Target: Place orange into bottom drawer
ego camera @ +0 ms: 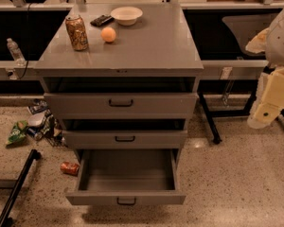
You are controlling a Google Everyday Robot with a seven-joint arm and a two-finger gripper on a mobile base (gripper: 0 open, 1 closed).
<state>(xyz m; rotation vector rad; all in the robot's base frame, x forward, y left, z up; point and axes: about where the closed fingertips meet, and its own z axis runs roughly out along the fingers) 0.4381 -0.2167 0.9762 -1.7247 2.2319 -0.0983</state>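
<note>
The orange (108, 34) sits on top of the grey cabinet (146, 46), left of centre and about midway between front and back. The bottom drawer (127, 198) is pulled far out, and its inside shows nothing in it. My gripper (266, 109) hangs at the right edge of the view, beside the cabinet and higher than its top. It is far from the orange and holds nothing that I can see.
An orange-brown drink can (76, 32), a black object (102, 20) and a white bowl (127, 15) share the cabinet top. The top drawer (120, 103) and the middle drawer (125, 138) stand slightly out. Litter (38, 126) and a can (70, 168) lie on the floor at left.
</note>
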